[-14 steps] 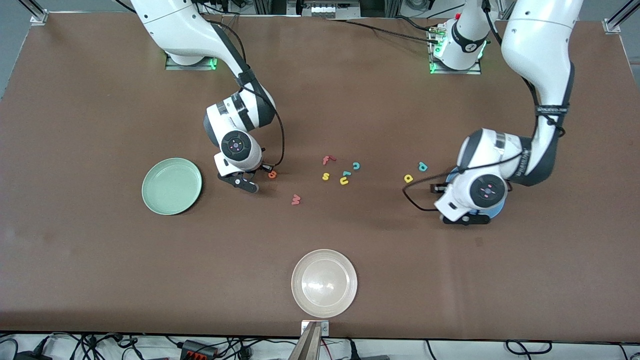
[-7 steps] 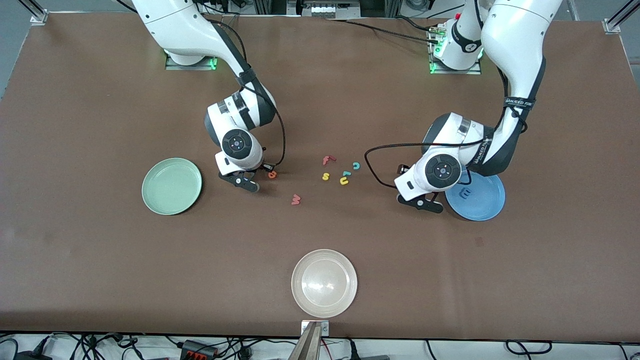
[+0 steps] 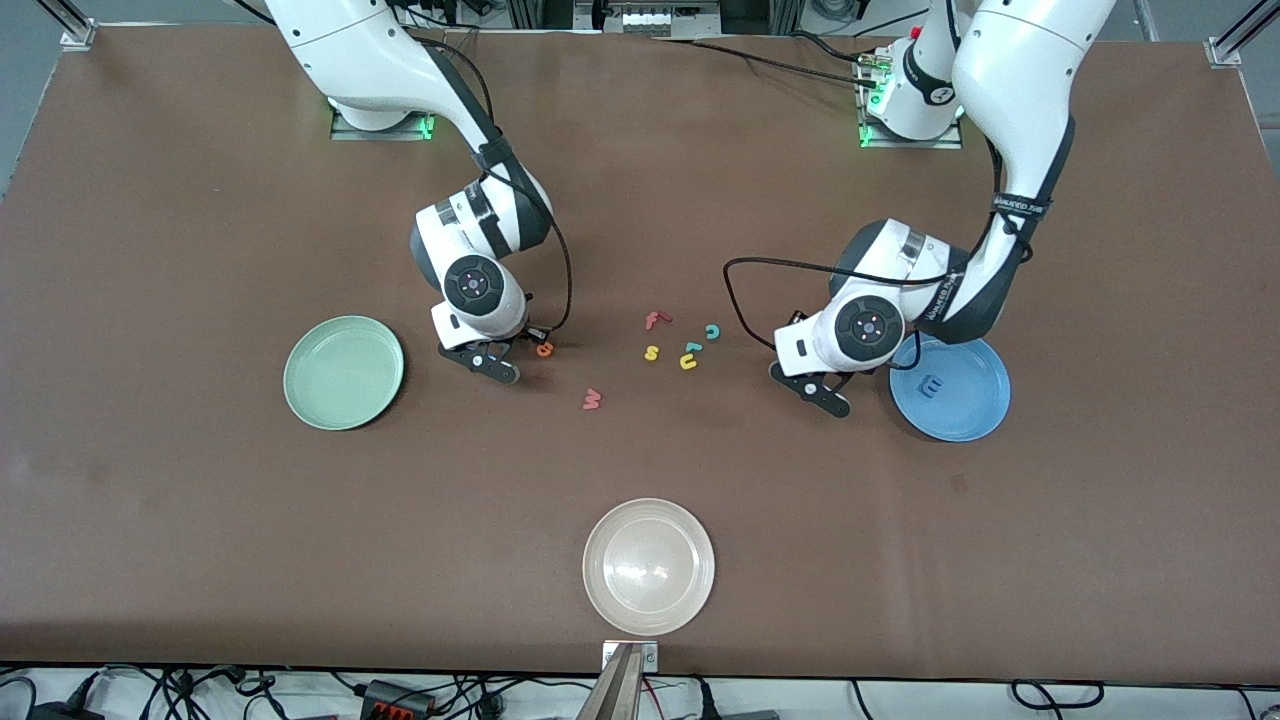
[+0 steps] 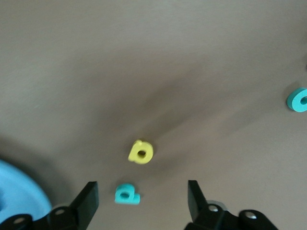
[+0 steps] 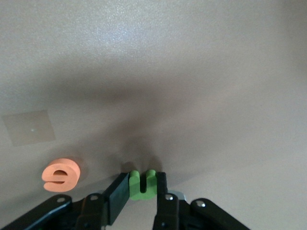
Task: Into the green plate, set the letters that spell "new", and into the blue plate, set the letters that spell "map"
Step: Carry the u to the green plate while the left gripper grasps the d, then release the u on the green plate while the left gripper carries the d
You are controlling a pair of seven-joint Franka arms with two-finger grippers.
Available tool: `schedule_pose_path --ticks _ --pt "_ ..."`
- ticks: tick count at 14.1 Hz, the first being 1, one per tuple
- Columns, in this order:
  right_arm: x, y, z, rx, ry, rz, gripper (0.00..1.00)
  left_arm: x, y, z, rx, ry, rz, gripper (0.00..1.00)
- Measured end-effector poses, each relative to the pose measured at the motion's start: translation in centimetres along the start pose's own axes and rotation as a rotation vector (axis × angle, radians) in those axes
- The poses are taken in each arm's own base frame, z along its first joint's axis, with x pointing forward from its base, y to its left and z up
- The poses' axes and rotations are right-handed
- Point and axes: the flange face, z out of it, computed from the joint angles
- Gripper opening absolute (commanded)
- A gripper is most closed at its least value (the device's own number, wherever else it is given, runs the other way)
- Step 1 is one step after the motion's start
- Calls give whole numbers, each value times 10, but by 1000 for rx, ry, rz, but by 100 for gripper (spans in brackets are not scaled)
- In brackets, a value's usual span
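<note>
My right gripper (image 5: 143, 189) is shut on the green n (image 5: 143, 183), low over the table beside the orange e (image 5: 61, 175), (image 3: 544, 349). In the front view this gripper (image 3: 490, 362) is between the green plate (image 3: 343, 372) and the e; the n is hidden there. The salmon w (image 3: 592, 399) lies nearer the camera. My left gripper (image 4: 142, 189) is open over the teal p (image 4: 127, 194), with the yellow a (image 4: 141, 152) just past it. Its hand (image 3: 812, 388) hides both letters in the front view. The blue m (image 3: 932, 385) lies in the blue plate (image 3: 965, 420).
A red f (image 3: 655, 320), yellow s (image 3: 651, 352), yellow u (image 3: 688, 362) and teal c (image 3: 712, 331) lie in a cluster mid-table. A cream plate (image 3: 648, 566) sits near the table's front edge.
The left arm swung off the blue plate toward mid-table, uncovering the plate with the m and now covering the a and p. The right arm has barely moved.
</note>
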Motion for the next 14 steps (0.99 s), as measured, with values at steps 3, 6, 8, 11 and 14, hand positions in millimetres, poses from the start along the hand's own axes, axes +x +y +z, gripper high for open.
schedule_pose_path --ticks 3,6,8,11,14 --pt "1 0 -3 6 5 2 12 -4 3 13 5 36 149 70" --pt "8 6 -27 24 18 16 12 -5 5 19 11 66 187 70" --pt "21 23 -47 21 15 19 12 -10 7 34 13 81 196 68" --pt "78 84 -64 4 3 -30 13 -15 4 44 64 83 239 64" --pt "140 164 -61 0 -11 -99 13 -16 -1 46 75 89 242 59"
